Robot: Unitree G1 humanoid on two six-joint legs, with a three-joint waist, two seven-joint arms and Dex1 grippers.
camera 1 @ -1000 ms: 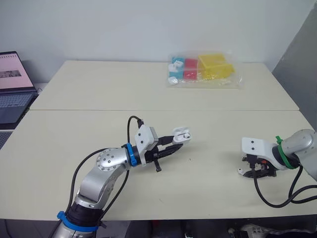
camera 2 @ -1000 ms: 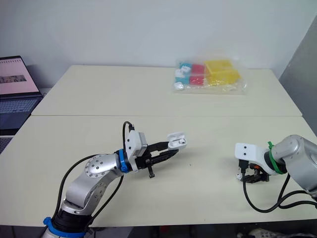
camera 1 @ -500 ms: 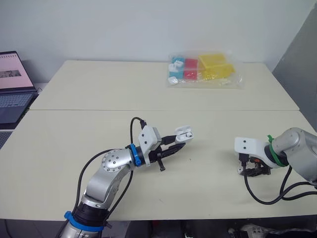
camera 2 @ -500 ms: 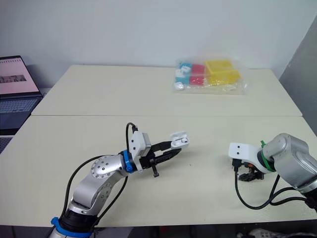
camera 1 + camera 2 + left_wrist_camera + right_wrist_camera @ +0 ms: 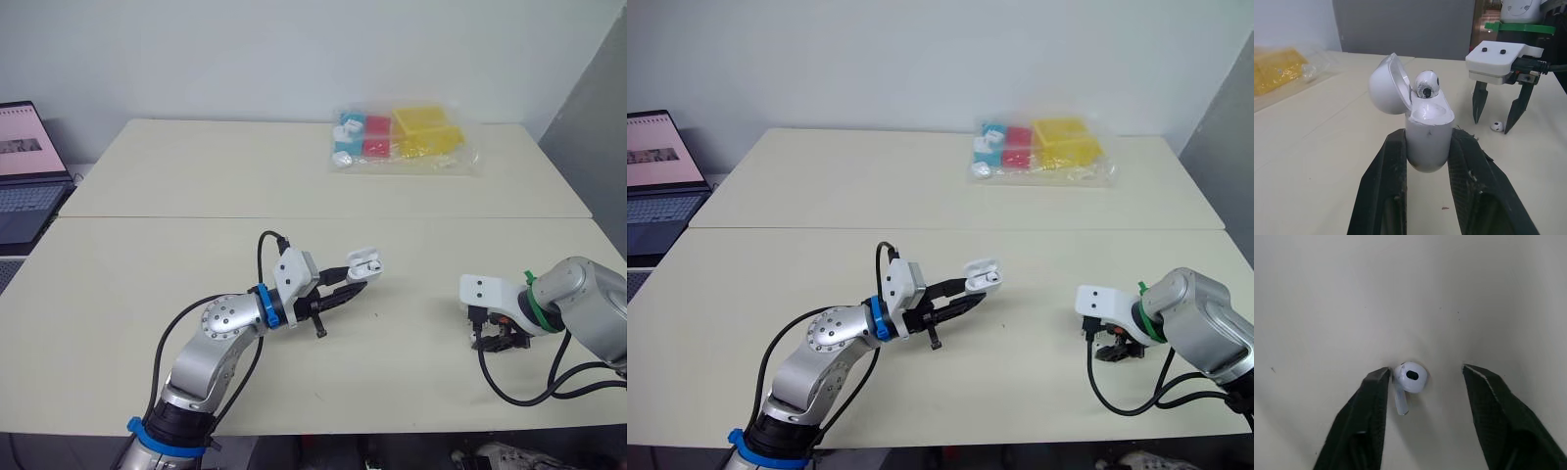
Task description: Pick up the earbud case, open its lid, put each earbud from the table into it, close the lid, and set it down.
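Desk (image 5: pixel 147 294): earbud (image 5: pixel 1411 377) was straddled by parted right pincer (image 5: pixel 1426 371), four o'clock from earbud case (image 5: pixel 362 264) clamped in left pincer (image 5: pixel 348 284); closure was best centred on the bulb.

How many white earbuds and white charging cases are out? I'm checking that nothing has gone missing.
White glossy open-lidded earbud case: 1
Small white plastic earbuds: 2, one sitting in the case, one lying loose
Total: 3

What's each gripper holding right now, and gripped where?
Left gripper holds the open earbud case by its lower body's sides. Right gripper: nothing, open around an earbud on the table.
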